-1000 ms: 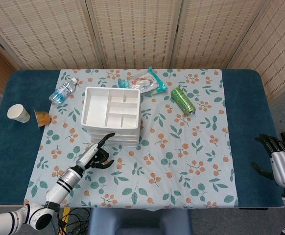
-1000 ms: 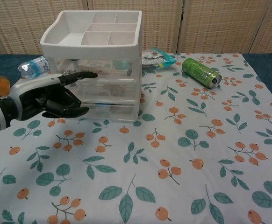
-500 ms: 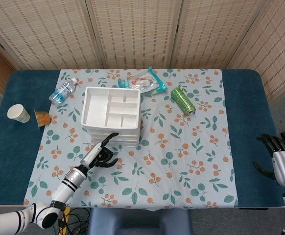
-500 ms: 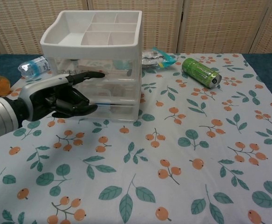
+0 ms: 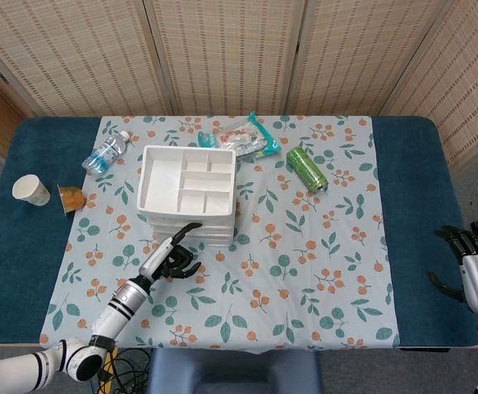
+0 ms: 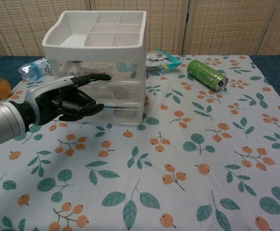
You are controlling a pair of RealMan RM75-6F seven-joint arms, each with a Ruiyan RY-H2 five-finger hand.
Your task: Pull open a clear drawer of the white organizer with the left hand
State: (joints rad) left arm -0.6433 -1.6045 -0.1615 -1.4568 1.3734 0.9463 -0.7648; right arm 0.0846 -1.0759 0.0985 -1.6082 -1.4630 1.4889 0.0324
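Observation:
The white organizer (image 5: 186, 194) (image 6: 96, 43) stands left of centre on the floral cloth, with a divided tray on top and clear drawers (image 6: 112, 91) stacked below. All drawers look pushed in. My left hand (image 5: 171, 258) (image 6: 68, 98) is right in front of the drawer fronts, one finger stretched toward the top drawer, the others curled low by the bottom drawer. Whether a finger touches a drawer front is unclear. It holds nothing. My right hand (image 5: 474, 272) hangs at the far right table edge, fingers apart, empty.
A green can (image 5: 306, 169) (image 6: 207, 73) lies right of the organizer. Snack packets (image 5: 243, 140) lie behind it. A water bottle (image 5: 105, 153), a paper cup (image 5: 32, 190) and a small orange cup (image 5: 72, 198) sit to the left.
My left hand has moved forward and right, closing in on the drawer fronts. The drawers have not moved. The right hand stays at the table edge.

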